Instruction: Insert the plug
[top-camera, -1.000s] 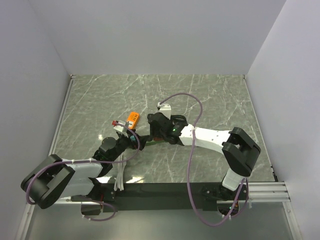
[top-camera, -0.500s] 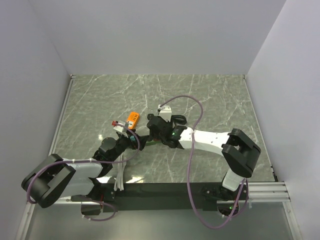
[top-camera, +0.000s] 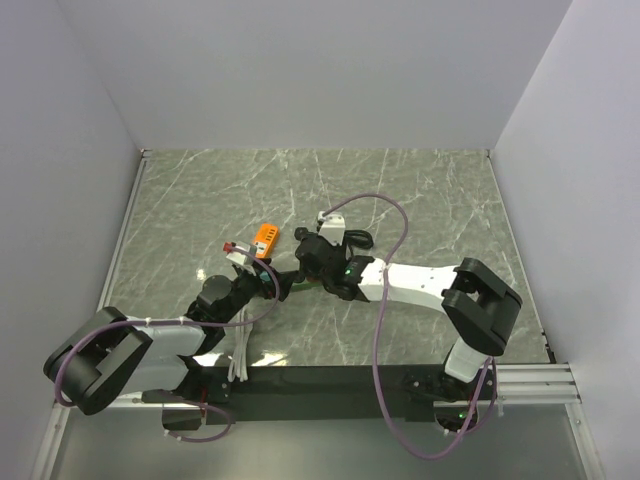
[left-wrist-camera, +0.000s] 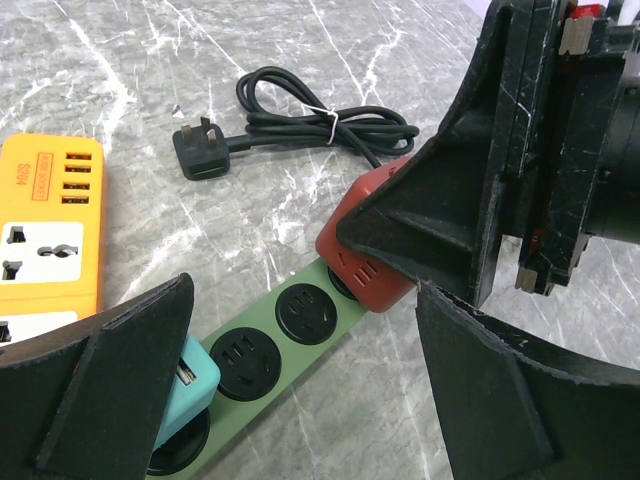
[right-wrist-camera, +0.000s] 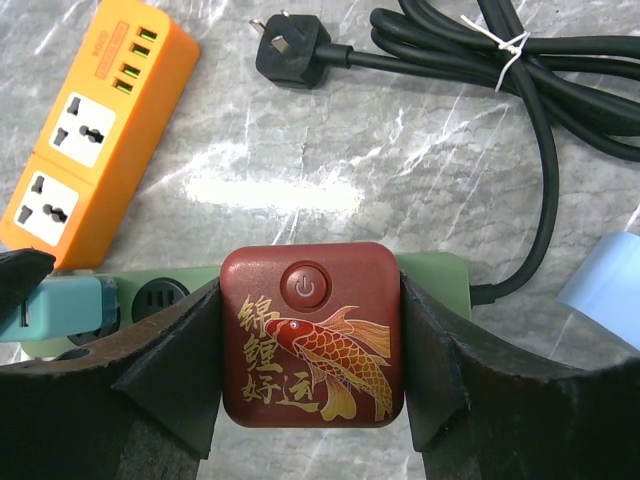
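left pincer (left-wrist-camera: 305, 300) gapes wide astride the green strip (left-wrist-camera: 262, 365); right pincer (right-wrist-camera: 310, 350) is clamped on the red plug (right-wrist-camera: 312, 340) atop its end socket. i'd press straight down, square, strip braced. orange strip (right-wrist-camera: 90, 150) lies beyond on the tabletop (right-wrist-camera: 420, 150).

Right wrist view: orange power strip (right-wrist-camera: 95, 135) at 10 o'clock, four USB slots at far end, two universal sockets. Teal block (right-wrist-camera: 70, 308) at 8 o'clock. Pale blue object (right-wrist-camera: 608, 290) cut off at 4 o'clock. Green-grey marble tabletop (top-camera: 420, 200).
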